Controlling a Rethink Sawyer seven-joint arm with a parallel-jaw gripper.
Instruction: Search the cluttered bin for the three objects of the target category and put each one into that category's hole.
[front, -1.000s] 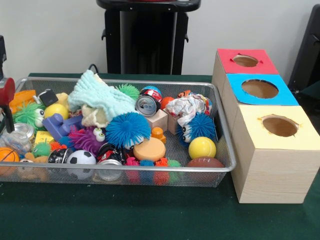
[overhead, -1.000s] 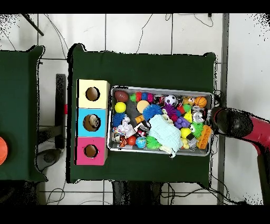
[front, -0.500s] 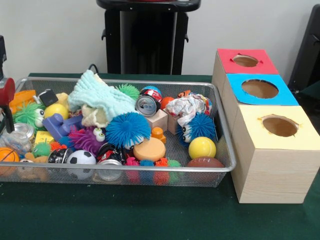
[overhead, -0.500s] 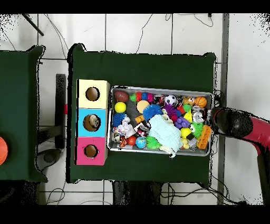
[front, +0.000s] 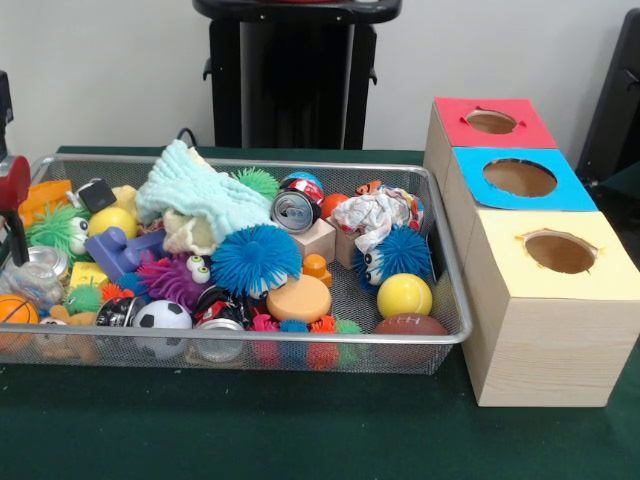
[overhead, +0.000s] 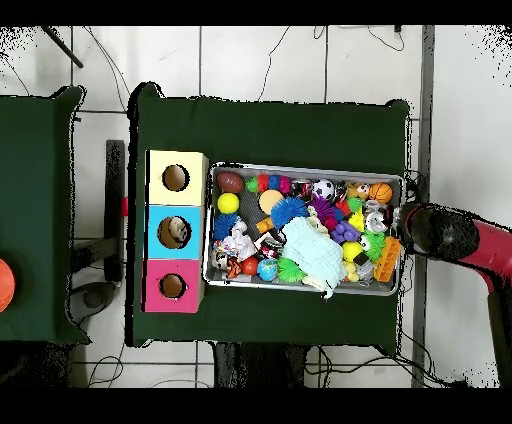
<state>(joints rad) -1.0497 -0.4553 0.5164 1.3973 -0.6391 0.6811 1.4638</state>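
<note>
Front view first: the gripper (front: 12, 215) shows only as a red and black sliver at the picture's left edge, over the end of the wire mesh bin (front: 300, 345); whether its jaws are open or closed, or hold anything, I cannot tell. Right beside the jaws lie a green spiky ball (front: 52, 226) and a clear jar (front: 40, 265). Further from them sit a pale green cloth (front: 200, 195), a blue spiky ball (front: 255, 258), a dented drinks can (front: 294, 210), a yellow ball (front: 404, 295) and a small brown football (front: 411, 325). Just beyond the bin's opposite end stand three boxes with holes in their tops: red (front: 492, 122), blue (front: 520, 178) and yellow (front: 558, 252).

Overhead view next: the red arm (overhead: 470, 242) reaches the bin's end (overhead: 402, 240) from outside it. The jaws are hidden under the arm's black head. An orange basketball (overhead: 380, 192) lies close by. The blue box's hole (overhead: 176, 232) has something pale inside it.
</note>
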